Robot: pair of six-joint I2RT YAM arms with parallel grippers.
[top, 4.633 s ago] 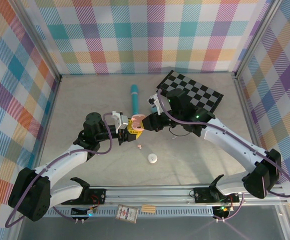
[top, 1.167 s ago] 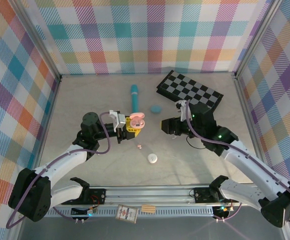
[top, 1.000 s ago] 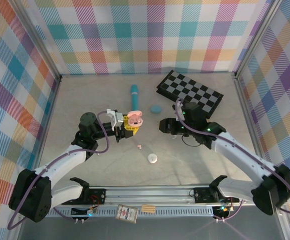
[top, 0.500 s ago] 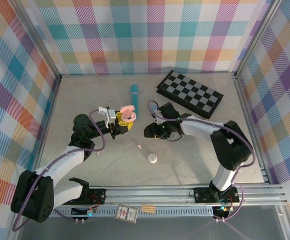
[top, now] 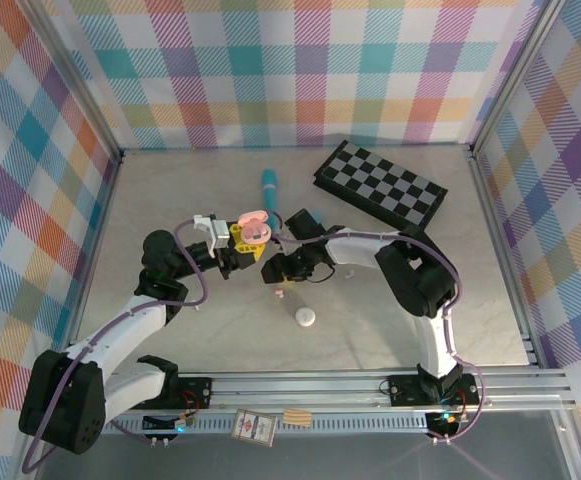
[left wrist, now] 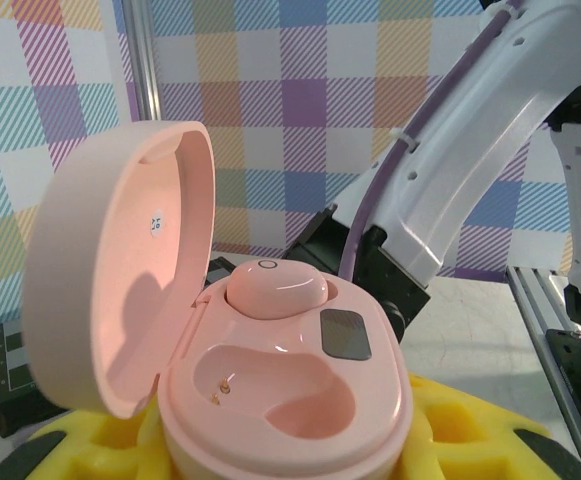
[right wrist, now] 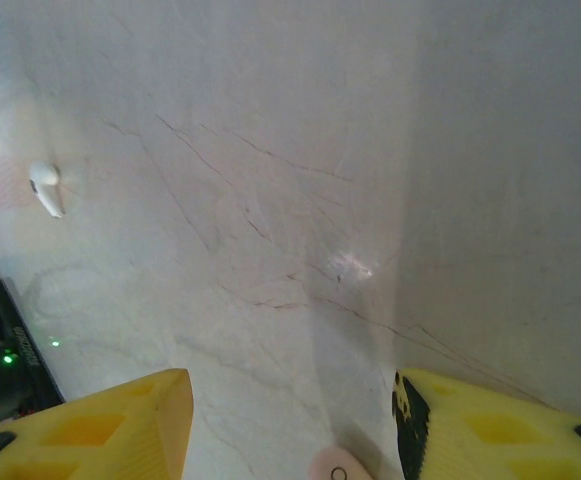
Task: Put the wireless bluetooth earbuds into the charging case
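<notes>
Pink charging case (left wrist: 270, 400) open, lid at left, one pink earbud (left wrist: 275, 290) seated, near socket empty; left end effector (top: 247, 240) clamps it, centre frame. Right end effector (right wrist: 290, 405) wide, second pink earbud (right wrist: 335, 468) between its fingers on surface (right wrist: 270, 200); white earbud (right wrist: 47, 188) upper left.

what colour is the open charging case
Pale pink, inside and out; the charging case shows best in the left wrist view.

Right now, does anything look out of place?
Yes. The open pink case has one socket empty, and a pink earbud lies loose on the table, as does a white earbud.
</notes>
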